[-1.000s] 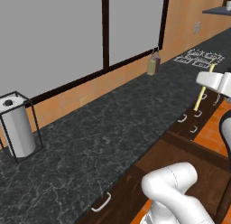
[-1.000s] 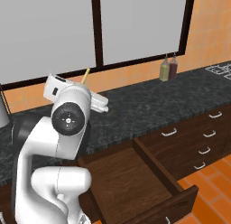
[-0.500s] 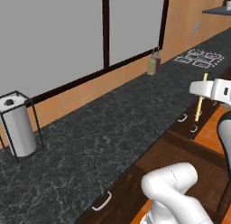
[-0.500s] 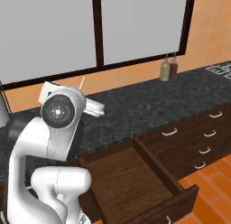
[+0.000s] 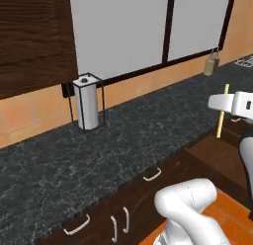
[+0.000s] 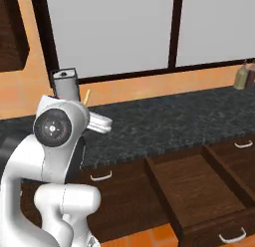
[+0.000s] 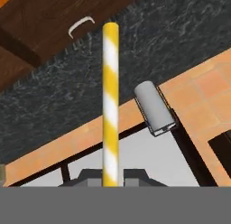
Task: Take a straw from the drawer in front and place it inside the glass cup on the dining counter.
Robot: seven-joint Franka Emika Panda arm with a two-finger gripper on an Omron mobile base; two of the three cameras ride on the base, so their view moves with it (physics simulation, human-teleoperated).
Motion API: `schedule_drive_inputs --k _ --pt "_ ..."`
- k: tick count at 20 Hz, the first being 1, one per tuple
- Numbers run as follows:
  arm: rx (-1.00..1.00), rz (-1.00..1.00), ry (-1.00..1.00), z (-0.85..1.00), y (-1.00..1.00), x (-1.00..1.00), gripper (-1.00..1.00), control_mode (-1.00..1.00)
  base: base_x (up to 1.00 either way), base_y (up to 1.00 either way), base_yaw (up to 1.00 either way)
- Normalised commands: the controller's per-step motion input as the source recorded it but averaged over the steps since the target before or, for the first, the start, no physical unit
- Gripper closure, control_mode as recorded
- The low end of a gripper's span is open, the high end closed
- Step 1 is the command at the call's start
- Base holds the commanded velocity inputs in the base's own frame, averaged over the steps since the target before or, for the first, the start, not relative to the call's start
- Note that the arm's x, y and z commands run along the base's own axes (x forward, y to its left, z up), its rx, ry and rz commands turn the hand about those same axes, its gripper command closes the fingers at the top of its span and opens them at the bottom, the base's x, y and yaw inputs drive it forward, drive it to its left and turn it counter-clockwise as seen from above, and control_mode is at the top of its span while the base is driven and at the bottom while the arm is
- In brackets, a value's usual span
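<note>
A long desk [image 5: 148, 125] of black speckled stone runs along the wall, its top glossy and veined with grey, over dark brown wooden cabinet fronts with small curved silver handles. Behind it rises a smooth orange-tan wall with a wide pale window [image 6: 149, 27] split by a dark upright bar. The floor [image 5: 232, 209] is orange tile.

Below the desk edge the drawer [image 6: 199, 191] stands pulled out, a wide dark brown wooden box with a plain brown inside and a curved silver handle on its front.

At the back of the desk stands a paper towel roll [image 5: 86, 104], a plain grey-white cylinder in a thin dark wire frame. Far along the desk, by the wall, sits a small olive-brown bottle [image 5: 212, 65].

The straw [image 7: 110, 105] is a thin straight stick, striped yellow and white in a spiral in the hand view. It is held in the air above the front edge of the desk, roughly upright, clear of the drawer. The fingers [image 7: 110, 175] are closed on the straw near one end, and most of its length stands out beyond them.
</note>
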Motion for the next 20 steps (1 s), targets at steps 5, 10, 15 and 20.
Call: schedule_drive_inputs --k 5,10,15,20 --pt "0.00 0.00 0.00 0.00 0.00 0.00 1.00 1.00 -0.57 -0.06 0.65" --pt "0.00 0.00 0.00 0.00 0.00 0.00 1.00 1.00 -0.73 -0.10 0.66" --pt "0.00 0.00 0.00 0.00 0.00 0.00 1.00 1.00 -0.76 -0.02 0.67" --pt "0.00 0.00 0.00 0.00 0.00 0.00 1.00 1.00 -0.79 -0.20 0.66"
